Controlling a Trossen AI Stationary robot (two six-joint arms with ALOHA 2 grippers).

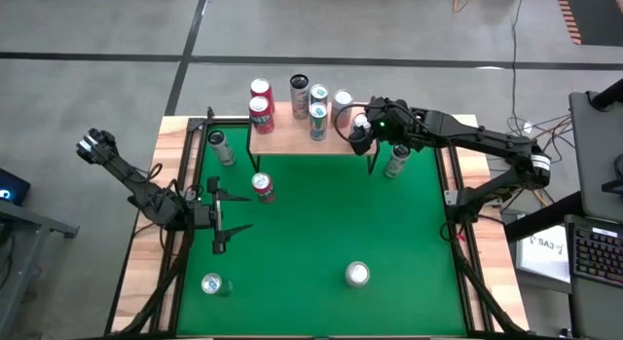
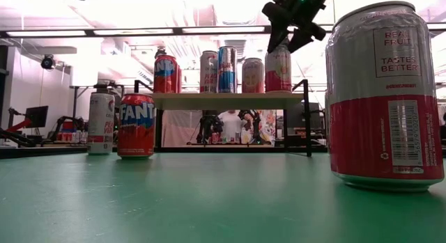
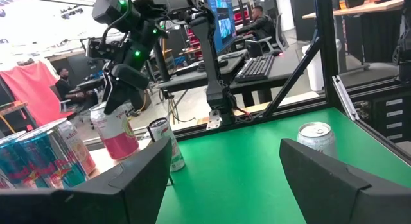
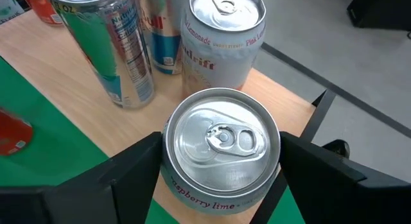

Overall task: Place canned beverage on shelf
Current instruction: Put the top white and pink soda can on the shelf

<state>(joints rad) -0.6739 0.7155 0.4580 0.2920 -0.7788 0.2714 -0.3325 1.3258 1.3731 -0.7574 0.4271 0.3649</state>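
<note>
While the right gripper is hovering at the right end of the shelf in the high view, its fingers are flanking a pink-and-white can standing on the wooden top. Six more cans are sitting on the shelf to its left: two red ones, a dark one, two blue ones and a pale one. The arm is covering most of the can from above. The left gripper is waiting well apart, high over the green table near its left edge, fingers spread and empty. Loose cans are dotting the table, among them a Fanta can.

From the low view, the shelf is carrying its row of cans, and the right gripper is hanging over the rightmost one. A big can close in front is blocking the right side, and whether the fingers are touching is hard to judge here.

In the left wrist view, the right arm is reaching down onto the pink can at the shelf's end.

In the right wrist view, the dark fingers are standing either side of the sealed raspberry-lime can, which is resting on the wood near the shelf's edge; whether they are pressing it or just clear, I cannot tell.
</note>
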